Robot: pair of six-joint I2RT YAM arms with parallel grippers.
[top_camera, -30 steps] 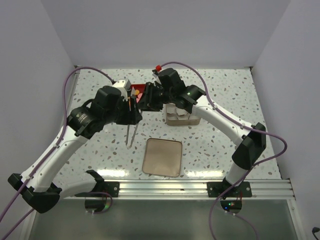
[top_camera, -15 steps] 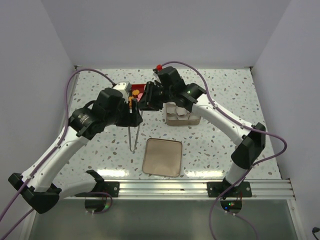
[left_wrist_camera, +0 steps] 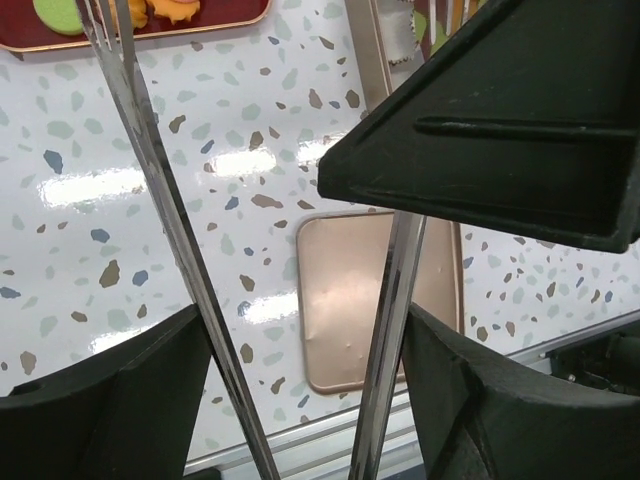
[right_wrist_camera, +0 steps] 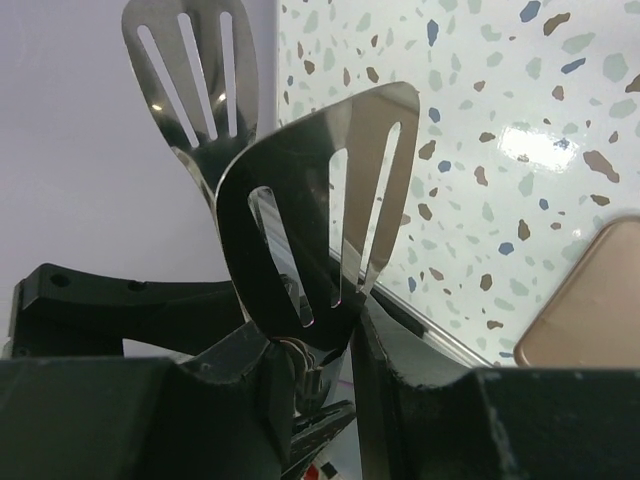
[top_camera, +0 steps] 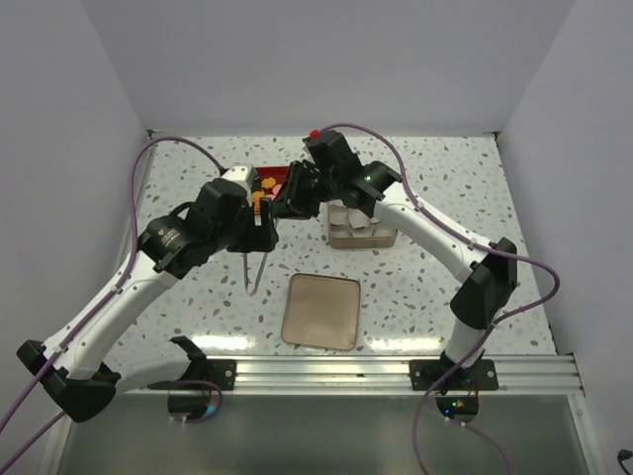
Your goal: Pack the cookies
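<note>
Where everything stands, table (top_camera: 406, 307): speckled white top, with both arms reaching from the near edge to its far middle.
Tan lid (top_camera: 321, 310): lies flat at the near middle, apart from the box, so the box stands uncovered.
Box (top_camera: 364, 246): just beyond the lid and slightly right of it. It holds white paper cups (top_camera: 348, 226), which look bare from above, though the right arm hides some of them.
Red tray (left_wrist_camera: 20, 35): left of the box on the far side, largely covered from above by the two grippers.
Left gripper (top_camera: 257, 226): jaws set wide around slotted tongs (top_camera: 254, 262). The two tong arms meet in a narrow bend over bare table on the near side of the tray, with nothing between the tips.
Right gripper (right_wrist_camera: 320, 370): jaws clamped on one blade of the same tongs (right_wrist_camera: 320, 220) above the tray. The blades are spread apart, with no cookie seen between them.
Cookies (top_camera: 267, 184): orange, pink and green pieces lying on the red tray.
Done so far: lid off, cups in the box, one pair of tongs between the two grippers.
Left to do: by the look of it nearly everything, since no cookie shows in a cup. Each piece has yet to be lifted across and the lid put on.
</note>
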